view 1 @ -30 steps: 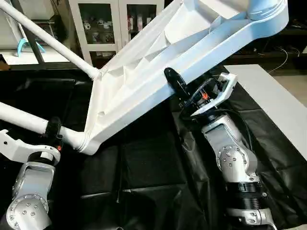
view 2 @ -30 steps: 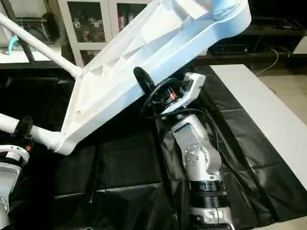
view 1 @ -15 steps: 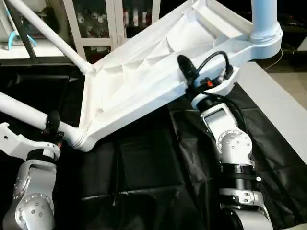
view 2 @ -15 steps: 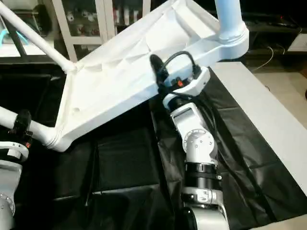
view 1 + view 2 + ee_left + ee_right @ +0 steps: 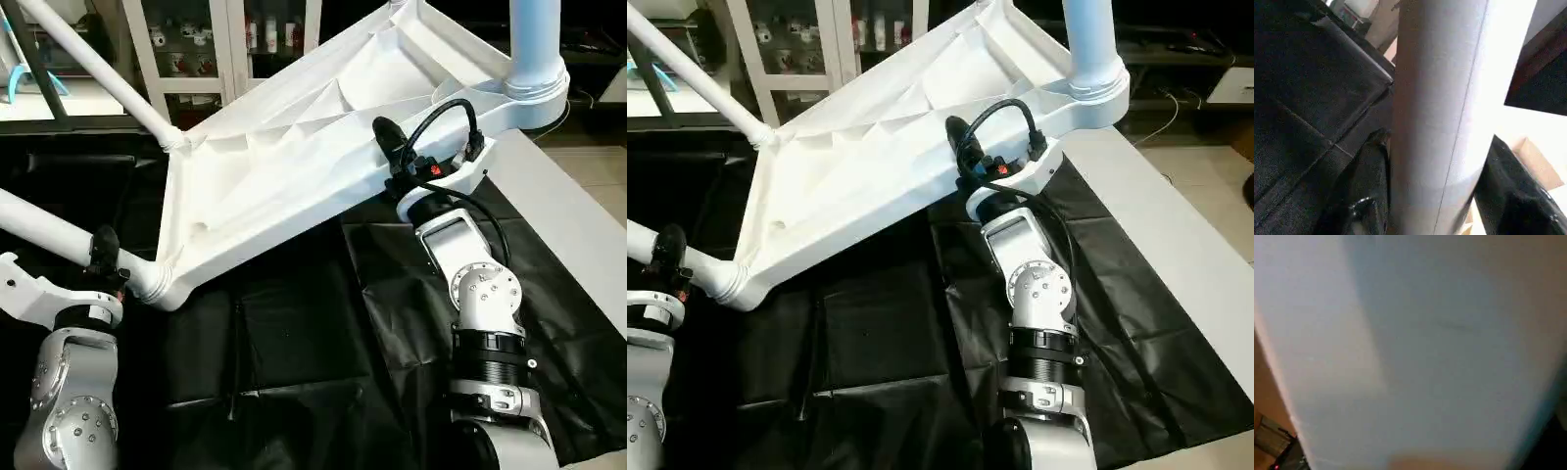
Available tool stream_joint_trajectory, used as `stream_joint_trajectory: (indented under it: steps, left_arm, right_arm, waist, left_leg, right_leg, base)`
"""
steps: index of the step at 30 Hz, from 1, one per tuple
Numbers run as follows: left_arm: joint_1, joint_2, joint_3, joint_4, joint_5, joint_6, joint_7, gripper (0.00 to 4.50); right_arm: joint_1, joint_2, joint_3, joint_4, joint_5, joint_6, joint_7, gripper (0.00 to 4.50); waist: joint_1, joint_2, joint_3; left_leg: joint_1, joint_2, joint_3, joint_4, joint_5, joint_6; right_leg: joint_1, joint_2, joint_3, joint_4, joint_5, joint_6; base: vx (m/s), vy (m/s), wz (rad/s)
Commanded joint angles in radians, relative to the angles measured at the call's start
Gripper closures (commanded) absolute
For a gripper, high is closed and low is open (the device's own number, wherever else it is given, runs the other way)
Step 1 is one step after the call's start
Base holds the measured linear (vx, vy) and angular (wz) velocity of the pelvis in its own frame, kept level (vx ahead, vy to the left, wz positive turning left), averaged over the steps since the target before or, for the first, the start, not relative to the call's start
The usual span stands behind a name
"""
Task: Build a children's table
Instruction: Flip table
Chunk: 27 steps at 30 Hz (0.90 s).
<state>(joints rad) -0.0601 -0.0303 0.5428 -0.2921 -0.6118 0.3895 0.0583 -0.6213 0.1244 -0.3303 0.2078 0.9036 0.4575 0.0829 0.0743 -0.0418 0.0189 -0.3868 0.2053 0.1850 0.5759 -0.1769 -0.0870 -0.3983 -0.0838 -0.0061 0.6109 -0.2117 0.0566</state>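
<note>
Left gripper (image 5: 106,257) clamped on leg (image 5: 44,227) at eight o'clock; right gripper (image 5: 390,147) on tilted top (image 5: 294,166), jaw state unclear.

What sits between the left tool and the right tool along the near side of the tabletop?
In the left eye view, only the tabletop's white near rim spans from left tool to right tool; below it is black sheeting.

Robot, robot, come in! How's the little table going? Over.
Left gripper clamped round a leg near its socket. Right gripper on the tabletop edge, grip unconfirmed. Tabletop tilted, underside showing, three legs fitted. Nothing in the way.
</note>
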Motion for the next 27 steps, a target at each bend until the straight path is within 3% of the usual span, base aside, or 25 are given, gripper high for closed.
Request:
stream_joint_trajectory:
  steps: [1, 6, 12, 14, 16, 19, 20, 21, 25, 27]
  left_arm:
    - [0.041, -0.026, 0.008, 0.099, 0.0, 0.026, 0.025, 2.5]
    - [0.047, -0.019, 0.0, 0.099, 0.004, 0.012, 0.027, 2.5]
    - [0.056, 0.0, -0.019, 0.102, 0.04, 0.002, 0.019, 2.5]
    - [0.065, 0.013, -0.034, 0.098, 0.039, 0.002, -0.013, 1.94]
    - [0.076, 0.021, -0.049, 0.088, 0.025, 0.001, -0.054, 1.8]
    - [0.096, 0.036, -0.078, 0.062, 0.006, -0.003, -0.114, 1.57]
    - [0.099, 0.038, -0.083, 0.058, 0.005, -0.003, -0.122, 1.44]
    - [0.107, 0.041, -0.092, 0.043, -0.005, -0.003, -0.139, 1.35]
    - [0.114, 0.049, -0.097, 0.036, 0.003, -0.016, -0.148, 1.0]
    - [0.119, 0.057, -0.098, 0.035, 0.021, -0.036, -0.149, 0.94]
  right_arm:
    - [-0.023, 0.001, -0.015, 0.0, 0.01, 0.001, -0.005, 1.74]
    - [-0.031, 0.0, -0.022, 0.007, 0.01, 0.0, -0.013, 2.04]
    - [-0.04, -0.002, -0.026, 0.017, 0.007, -0.01, -0.021, 2.3]
    - [-0.06, -0.014, -0.031, 0.031, -0.001, -0.025, -0.014, 2.36]
    - [-0.079, -0.028, -0.034, 0.044, -0.012, -0.037, -0.004, 2.43]
    - [-0.119, -0.054, -0.041, 0.072, -0.031, -0.066, 0.013, 2.48]
    - [-0.127, -0.059, -0.043, 0.077, -0.035, -0.073, 0.015, 2.49]
    - [-0.159, -0.078, -0.05, 0.099, -0.048, -0.101, 0.025, 2.5]
    - [-0.22, -0.109, -0.069, 0.146, -0.065, -0.151, 0.045, 2.51]
    - [-0.253, -0.127, -0.077, 0.17, -0.075, -0.18, 0.062, 2.51]
  waist:
    - [0.001, -0.011, -0.044]
    - [0.0, -0.016, -0.044]
    - [-0.002, -0.015, -0.045]
    - [-0.002, -0.014, -0.045]
    - [-0.004, -0.015, -0.045]
    - [-0.007, -0.012, -0.051]
    - [-0.005, -0.006, -0.058]
    - [-0.007, -0.011, -0.058]
    - [-0.005, -0.023, -0.052]
    - [-0.005, -0.021, -0.049]
  left_leg:
    - [0.017, 0.007, 0.002, -0.058, -0.12, -0.018]
    - [0.017, 0.007, 0.004, -0.056, -0.12, -0.015]
    - [0.018, 0.008, 0.005, -0.054, -0.106, -0.005]
    - [0.018, 0.008, 0.005, -0.054, -0.109, -0.007]
    - [0.017, 0.006, 0.006, -0.053, -0.106, -0.011]
    - [0.017, 0.007, 0.004, -0.048, -0.059, -0.015]
    - [0.021, 0.009, 0.004, -0.04, -0.001, -0.013]
    - [0.016, 0.008, 0.003, -0.035, 0.055, -0.007]
    - [0.017, 0.006, 0.01, -0.033, 0.03, 0.011]
    - [0.019, 0.008, 0.01, -0.034, 0.003, 0.01]
  right_leg:
    - [0.03, -0.014, 0.01, -0.062, -0.023, -0.028]
    - [0.03, -0.015, 0.01, -0.062, -0.039, -0.033]
    - [0.029, -0.014, 0.01, -0.06, -0.024, -0.036]
    - [0.029, -0.014, 0.01, -0.059, -0.028, -0.039]
    - [0.028, -0.014, 0.01, -0.058, -0.032, -0.048]
    - [0.03, -0.012, 0.008, -0.048, 0.037, -0.068]
    - [0.029, -0.009, 0.007, -0.038, 0.134, -0.083]
    - [0.031, -0.004, 0.003, -0.029, 0.224, -0.099]
    - [0.034, -0.005, 0.006, -0.03, 0.233, -0.118]
    - [0.034, -0.007, 0.006, -0.031, 0.199, -0.12]
  base:
    - [0.0, 0.0, 0.0]
    - [0.0, 0.0, 0.0]
    - [0.0, 0.0, 0.0]
    - [0.0, 0.0, 0.0]
    - [0.0, 0.0, 0.0]
    - [0.0, 0.0, 0.0]
    - [0.0, 0.0, 0.0]
    - [0.0, 0.0, 0.0]
    - [0.0, 0.0, 0.0]
    - [0.0, 0.0, 0.0]
